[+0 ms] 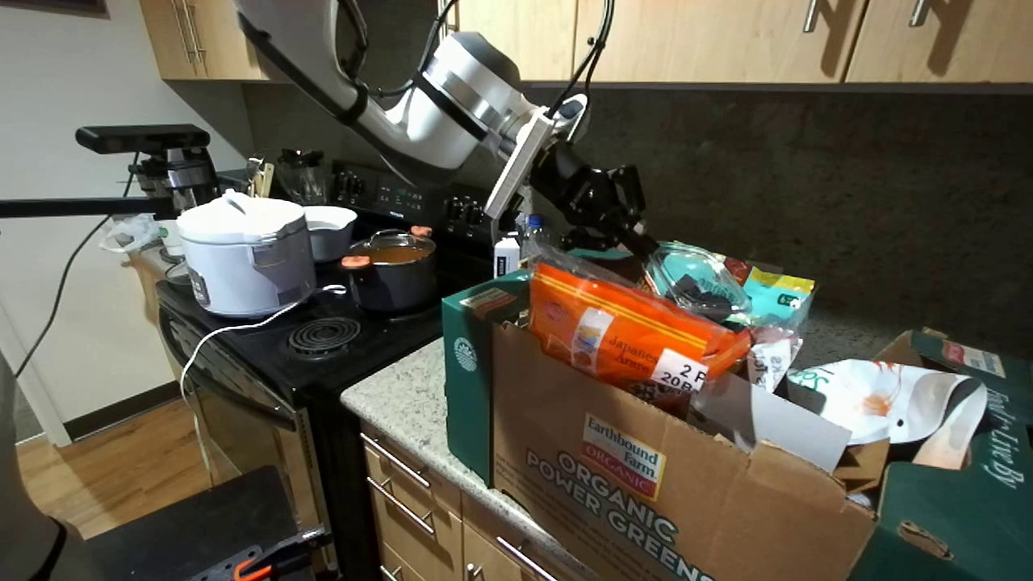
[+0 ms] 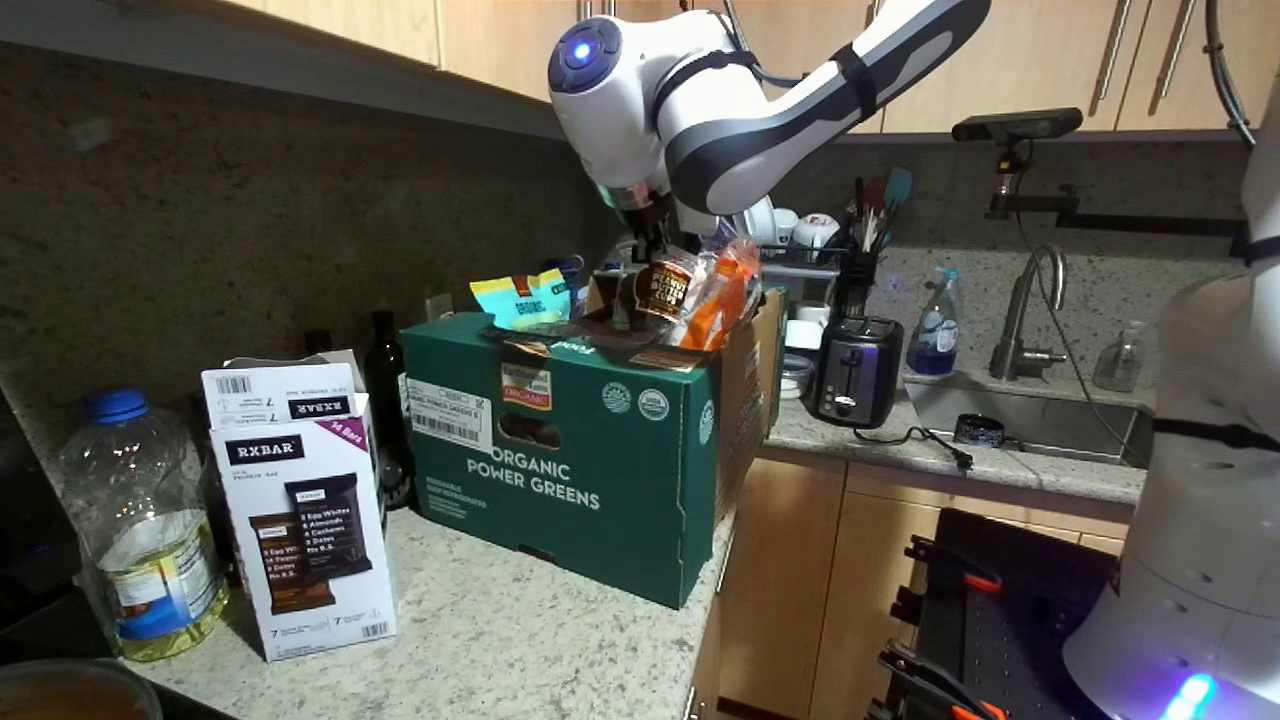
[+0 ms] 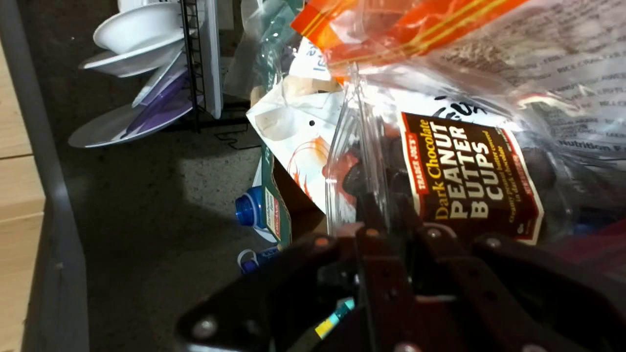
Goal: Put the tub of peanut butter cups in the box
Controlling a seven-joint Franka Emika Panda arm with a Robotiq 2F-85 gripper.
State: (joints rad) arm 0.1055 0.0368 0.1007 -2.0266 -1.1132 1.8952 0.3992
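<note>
Pincer (image 3: 386, 212), black, two-fingered, closed tight on the edge of the small clear-plastic tub of peanut butter cups (image 3: 469, 181), dark brown label, dark contents. Nothing else looks caught between the fingers. Edge hold makes sense, I'd say: thin rim is easy to pinch, and the tub's body is left free to go down among the packs.

Tub is over the opening of the large corrugated cardboard box (image 1: 565, 420), brown long side, green ends. It's tilted, just beside the big orange-and-clear plastic snack bag (image 1: 621, 323); can't tell if it hangs free or rests on what's below. Bag sticks up above the brown wall, leaning on it, probably because the box is crowded. Teal-and-yellow bag (image 1: 771, 300) shows behind the tub in an exterior view; white packet with orange print (image 1: 888, 399) lies toward one end.

Box sits on the speckled grey stone worktop (image 2: 500, 610), brown side near the front edge, likely so the arm can reach in from above.

Reads as the placing step, close to done: lower a bit, let go. Risk: orange bag props the tub up, or it tips on release.
</note>
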